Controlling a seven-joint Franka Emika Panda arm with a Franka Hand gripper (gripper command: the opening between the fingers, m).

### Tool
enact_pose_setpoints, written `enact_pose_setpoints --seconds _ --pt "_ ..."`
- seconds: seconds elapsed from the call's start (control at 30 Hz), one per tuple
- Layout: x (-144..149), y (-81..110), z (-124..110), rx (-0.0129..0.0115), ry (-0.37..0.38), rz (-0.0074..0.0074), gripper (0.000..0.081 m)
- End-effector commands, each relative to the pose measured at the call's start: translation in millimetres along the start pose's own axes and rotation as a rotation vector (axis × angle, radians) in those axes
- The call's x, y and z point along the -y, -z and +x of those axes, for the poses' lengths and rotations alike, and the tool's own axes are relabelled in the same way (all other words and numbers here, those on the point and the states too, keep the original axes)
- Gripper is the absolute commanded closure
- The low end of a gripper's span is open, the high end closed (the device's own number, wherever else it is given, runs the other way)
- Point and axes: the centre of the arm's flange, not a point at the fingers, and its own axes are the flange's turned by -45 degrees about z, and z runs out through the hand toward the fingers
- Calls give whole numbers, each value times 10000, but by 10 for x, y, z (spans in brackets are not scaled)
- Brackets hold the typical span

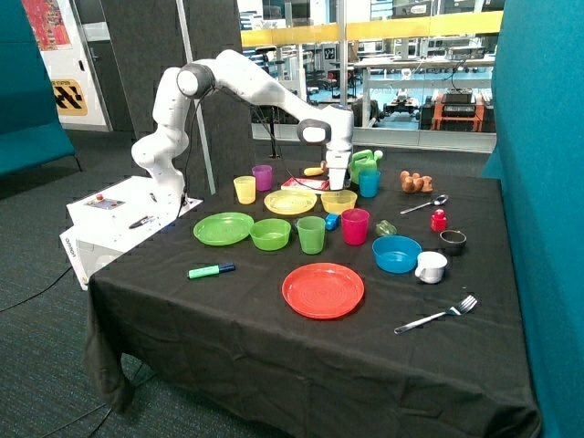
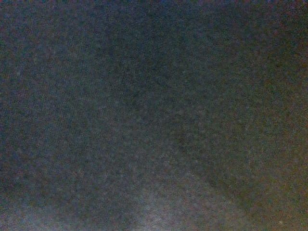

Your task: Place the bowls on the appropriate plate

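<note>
No writing can be read on anything. At frame centre, the gripper (image 1: pixel 338 187) is down at the yellow bowl (image 1: pixel 338 201), beside the yellow plate (image 1: pixel 289 202); whether it grips is impossible to tell. The green bowl (image 1: pixel 270 234) sits empty on the cloth beside the green plate (image 1: pixel 224 228), centre-left. The wrist view is dark.

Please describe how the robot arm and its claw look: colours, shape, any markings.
The arm is glossy white, built of rounded tube segments with dark grey rings at the joints. It stands on a white box with a red button. The claw is white; its details are not clear.
</note>
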Motion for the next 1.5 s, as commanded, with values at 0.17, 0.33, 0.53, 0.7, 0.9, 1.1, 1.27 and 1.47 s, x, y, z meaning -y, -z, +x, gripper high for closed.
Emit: enact_pose_setpoints --seconds 0.17,0.33,0.53,0.7,0.9,1.1,1.27,1.47 --pt "-30 23 2 -18 -73 23 808" --pt "-34 10 -8 -18 -51 23 808" --pt "-37 -12 -17 -18 -24 23 808" --pt "-27 -30 -30 -18 10 23 808" --pt "-14 -5 -62 -18 81 23 808" --pt "-18 173 -72 -18 148 23 808" --pt "-15 325 -60 -18 269 23 808" --pt "-17 420 -55 -18 329 23 808"
